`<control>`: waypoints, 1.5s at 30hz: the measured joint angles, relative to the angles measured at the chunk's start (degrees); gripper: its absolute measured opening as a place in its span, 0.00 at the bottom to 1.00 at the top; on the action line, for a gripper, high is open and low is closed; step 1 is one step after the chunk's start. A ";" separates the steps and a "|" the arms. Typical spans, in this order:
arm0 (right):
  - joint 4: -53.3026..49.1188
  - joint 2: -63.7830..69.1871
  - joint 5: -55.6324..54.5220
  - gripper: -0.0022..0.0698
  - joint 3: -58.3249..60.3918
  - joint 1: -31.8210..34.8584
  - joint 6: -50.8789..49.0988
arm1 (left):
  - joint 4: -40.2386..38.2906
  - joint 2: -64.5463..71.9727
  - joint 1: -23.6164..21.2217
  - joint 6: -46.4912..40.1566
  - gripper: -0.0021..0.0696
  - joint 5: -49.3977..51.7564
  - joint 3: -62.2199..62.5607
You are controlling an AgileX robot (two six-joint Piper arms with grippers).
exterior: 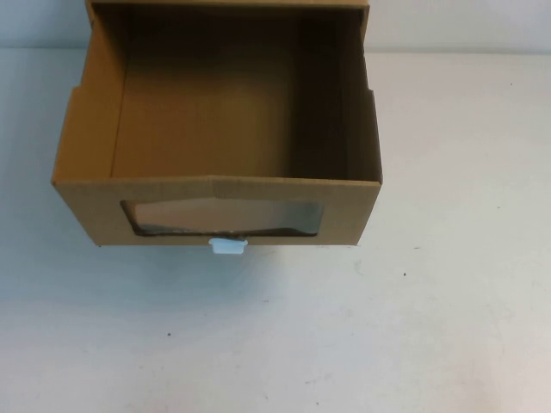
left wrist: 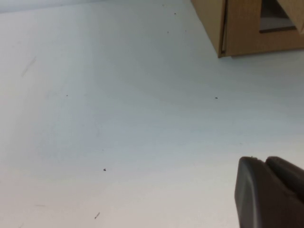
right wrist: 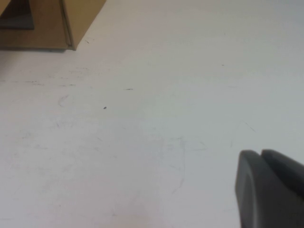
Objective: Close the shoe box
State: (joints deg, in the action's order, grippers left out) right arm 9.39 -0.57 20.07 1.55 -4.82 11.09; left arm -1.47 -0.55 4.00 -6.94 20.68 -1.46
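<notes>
The brown cardboard shoe box (exterior: 215, 185) stands at the far middle of the white table, its drawer pulled out toward me and empty inside. Its front has a clear window (exterior: 224, 217) with a small white pull tab (exterior: 228, 247) below it. A corner of the box shows in the left wrist view (left wrist: 242, 28) and in the right wrist view (right wrist: 61, 23). My left gripper (left wrist: 263, 164) is shut and empty over bare table, well short of the box. My right gripper (right wrist: 260, 156) is shut and empty, also apart from the box. Neither gripper shows in the high view.
The white table (exterior: 413, 327) stretches bare in front of and to both sides of the box, with a few small dark specks. The table's far edge runs behind the box.
</notes>
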 joint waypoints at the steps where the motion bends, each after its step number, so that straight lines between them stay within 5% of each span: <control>1: 0.00 0.00 0.00 0.01 0.00 0.00 0.00 | 0.00 0.00 0.00 0.00 0.02 0.00 0.00; 39: 0.00 0.00 0.00 0.01 0.00 0.00 0.00 | -0.10 0.00 0.00 0.00 0.02 0.00 0.00; 45: 0.00 0.00 0.00 0.01 0.00 0.00 0.00 | -7.95 0.00 0.00 0.63 0.02 -1.55 0.00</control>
State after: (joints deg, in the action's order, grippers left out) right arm 9.39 -0.57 20.07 1.55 -4.82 11.09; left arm -9.42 -0.55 4.00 -6.31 19.13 -1.46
